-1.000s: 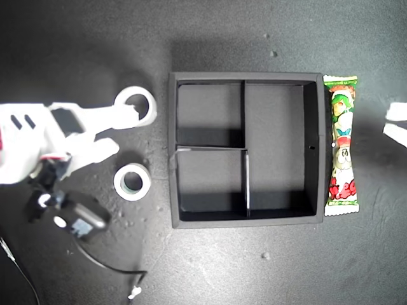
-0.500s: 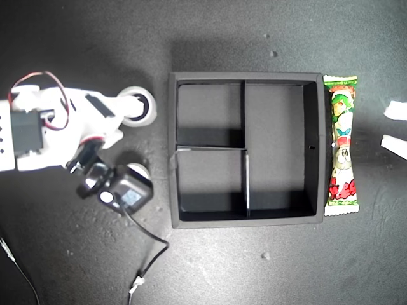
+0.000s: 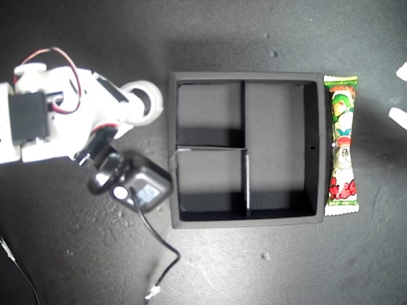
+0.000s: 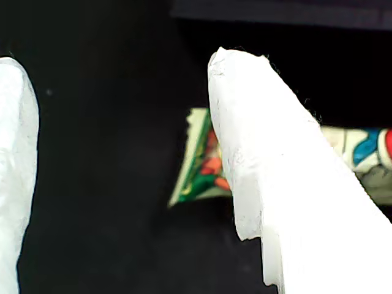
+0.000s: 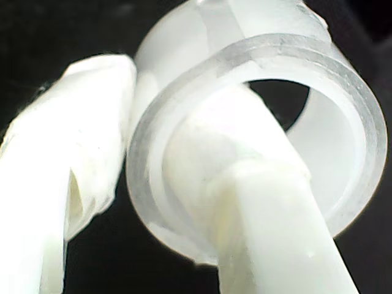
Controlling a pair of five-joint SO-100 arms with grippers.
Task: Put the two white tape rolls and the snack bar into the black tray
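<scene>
Dark, speckled bench [image 3: 267,267] fills the exterior view, with the black tray [image 3: 321,146] near its middle and all three compartments bare. Along the tray's outer wall, on the exterior view's right, the snack bar [image 3: 341,146] lies flat and parallel to it, just beside the rim; my first gripper [image 4: 122,177] hangs above one crinkled end of that wrapper [image 4: 205,165], its jaws spread wide and holding nothing. On the exterior view's left, my second gripper [image 5: 177,159] has one finger [image 5: 263,202] threaded through the open centre of a white tape roll [image 5: 343,122] and the other finger [image 5: 73,159] outside the wall, pinching the ring. That roll [image 3: 147,95] sits close to the tray's outer wall there. Arm and wrist camera [image 3: 137,187] cover the bench below it, so I cannot see the other roll.
</scene>
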